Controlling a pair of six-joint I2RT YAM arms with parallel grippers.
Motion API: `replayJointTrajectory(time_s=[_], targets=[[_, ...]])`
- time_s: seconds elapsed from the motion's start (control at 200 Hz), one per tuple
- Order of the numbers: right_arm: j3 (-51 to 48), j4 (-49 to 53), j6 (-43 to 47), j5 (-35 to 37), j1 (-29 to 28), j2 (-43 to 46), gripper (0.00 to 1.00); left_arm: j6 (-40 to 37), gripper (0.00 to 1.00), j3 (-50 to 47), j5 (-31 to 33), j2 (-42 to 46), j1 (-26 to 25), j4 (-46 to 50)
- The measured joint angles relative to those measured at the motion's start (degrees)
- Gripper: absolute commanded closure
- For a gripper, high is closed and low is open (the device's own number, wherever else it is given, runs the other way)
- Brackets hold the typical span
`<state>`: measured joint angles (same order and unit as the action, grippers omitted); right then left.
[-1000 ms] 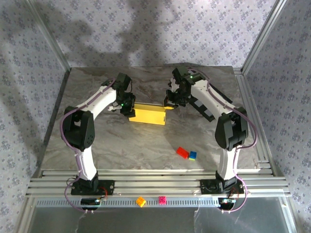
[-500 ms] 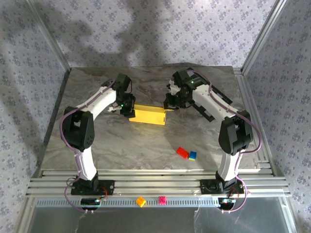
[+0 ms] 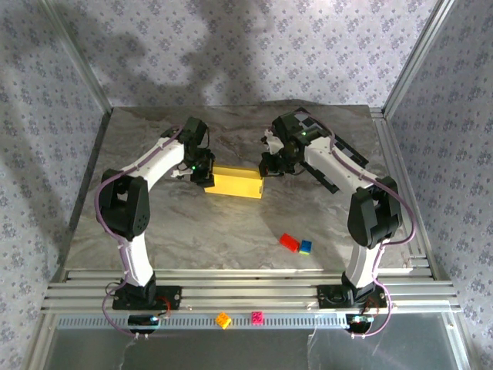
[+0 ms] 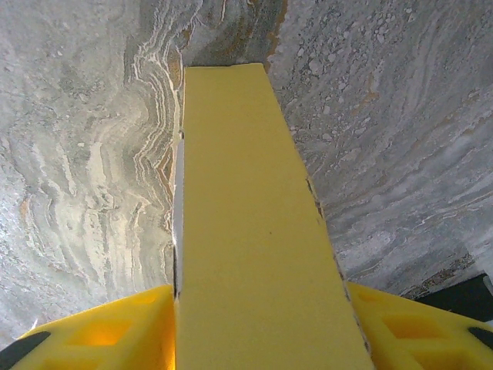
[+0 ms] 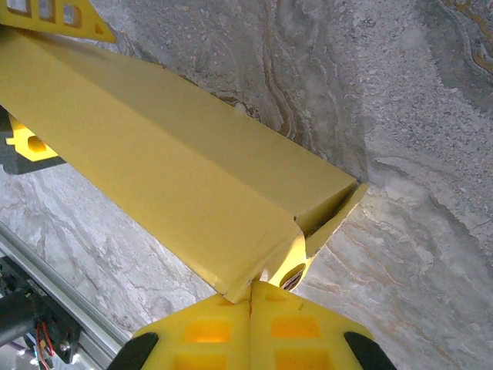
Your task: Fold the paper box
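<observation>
Quick one from the remote desk: the yellow thin-cardboard paper box [image 3: 235, 183] lies long and low on the grey marble-look table [image 3: 231, 231], with the small red and blue toy bricks [image 3: 295, 243] well off its near right corner. The left gripper [image 3: 205, 177] straddles the box's left end, jaws about half spread and pressed on both long sides, so I'd call that a solid clamp. The right gripper [image 3: 265, 167] sits at the box's right end with its jaws fully together, tips right against the loose end flap [image 5: 331, 216]. I can't tell if a sliver of card is pinched. To me this looks like the flap-tucking step. My plan is to hold the left end dead steady and nudge the flap inward slowly and square to the box, so the thin card doesn't buckle or skid.
</observation>
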<state>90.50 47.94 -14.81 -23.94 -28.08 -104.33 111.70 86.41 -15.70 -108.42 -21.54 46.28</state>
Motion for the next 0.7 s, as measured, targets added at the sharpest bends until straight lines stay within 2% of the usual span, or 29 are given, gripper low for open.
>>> replayJointTrajectory(time_s=[0.09, 0.285, 0.44, 0.615, 0.7], targets=[[0.0, 0.3, 0.9, 1.0, -0.6, 0.0, 1.0, 0.0, 0.49, 0.0, 0.0, 0.0, 0.0, 0.0], [0.0, 1.7, 1.4, 2.3, -1.5, 0.4, 0.81, 0.0, 0.51, -0.3, 0.0, 0.0, 0.0, 0.0], [0.9, 4.6, 0.5, 2.0, -1.4, 0.4, 0.73, 0.0, 0.52, -0.3, -0.2, 0.0, -0.1, -0.1], [1.4, 5.2, -2.4, -1.4, -0.2, 1.3, 0.68, 0.0, 0.52, -0.3, -0.2, 0.0, -0.3, -0.3], [0.4, 4.1, -4.6, -4.0, 1.1, 3.1, 0.61, 0.0, 0.52, -0.4, -0.2, 0.0, -0.3, -0.5]])
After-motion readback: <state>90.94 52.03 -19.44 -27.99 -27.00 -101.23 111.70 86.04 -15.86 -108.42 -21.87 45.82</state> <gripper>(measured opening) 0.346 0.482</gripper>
